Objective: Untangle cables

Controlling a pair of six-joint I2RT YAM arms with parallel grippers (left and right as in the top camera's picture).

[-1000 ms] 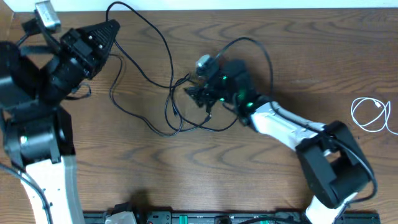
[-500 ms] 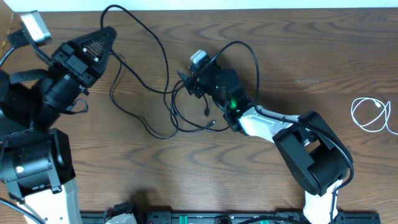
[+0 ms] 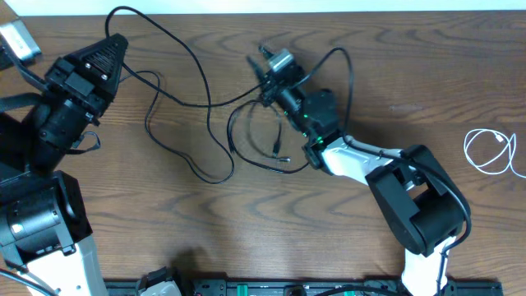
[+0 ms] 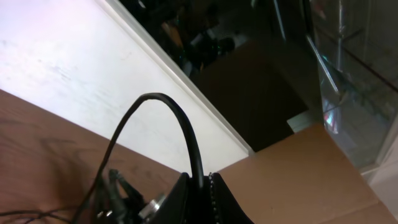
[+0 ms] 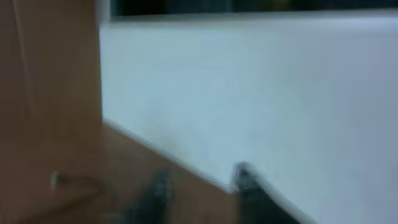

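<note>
Tangled black cables [image 3: 208, 105] sprawl between the left tool [image 3: 116, 43] and right tool [image 3: 267, 72]; a white cable [image 3: 489, 152] lies coiled far right.

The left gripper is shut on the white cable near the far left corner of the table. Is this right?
Only the colour is wrong: the left gripper is shut on a black cable near the far left corner of the table. The left wrist view shows it; the white cable lies coiled at the right edge.
</note>
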